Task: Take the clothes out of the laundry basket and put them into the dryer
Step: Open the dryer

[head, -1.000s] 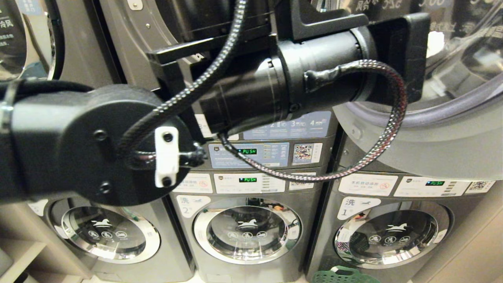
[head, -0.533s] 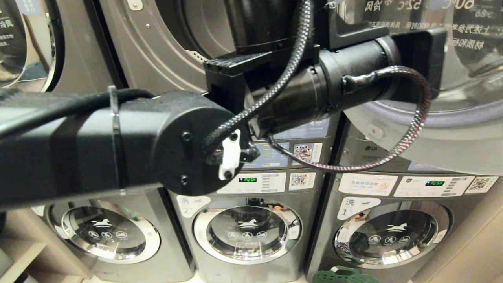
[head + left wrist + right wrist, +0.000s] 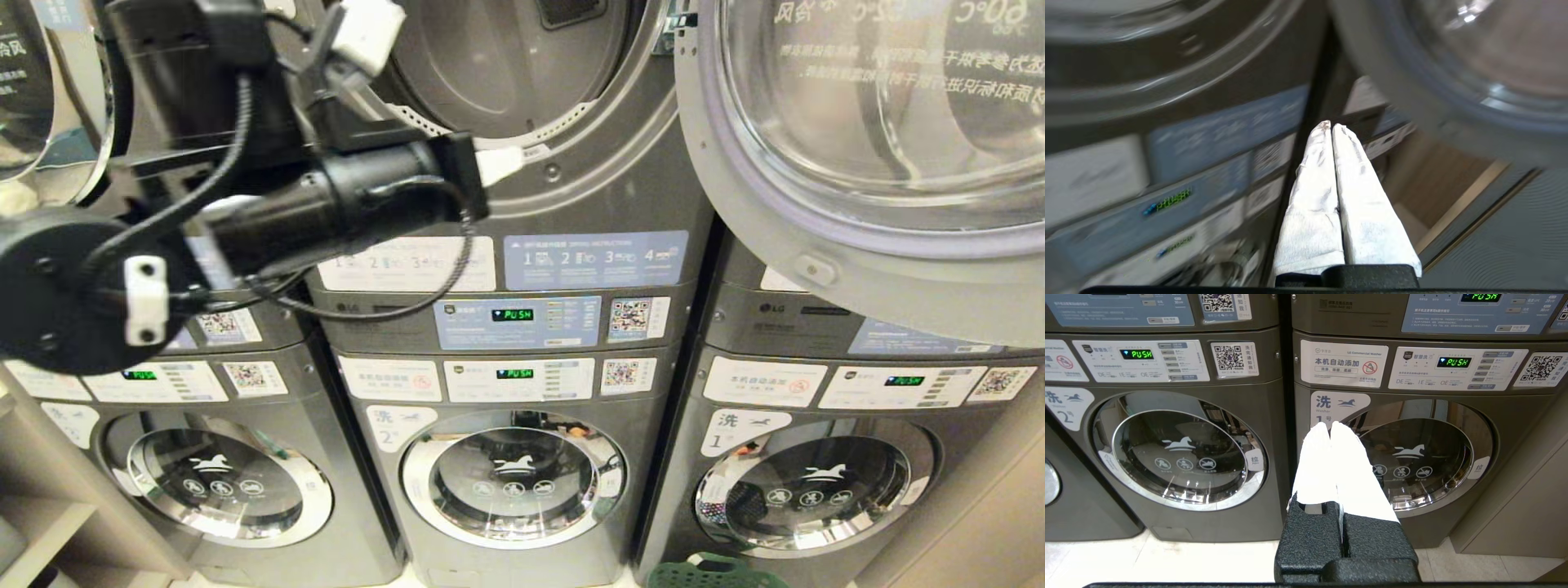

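1. Head view, from the left: my left arm [image 3: 269, 204] reaches in from nine o'clock, its wrist stretched toward the rim of the dryer [image 3: 522, 90] at twelve o'clock.
2. My left gripper [image 3: 1332, 126] shows in its wrist view with both white fingers [image 3: 1314, 192] pressed together and nothing between them; blurred control panels [image 3: 1167, 200] lie beyond it.
3. At centre the dryer drum stands uncovered, and I cannot make out any clothes inside.
4. Its round glass door [image 3: 865, 139] hangs swung out at about two o'clock.
5. Below sit three front-loading washers [image 3: 514, 482], doors closed.
6. The laundry basket [image 3: 714, 574], green, peeks in at five o'clock on the floor before the right-hand washer; its contents are out of sight.
7. My right gripper [image 3: 1331, 425] is pinched closed on nothing, pointing at the washers.
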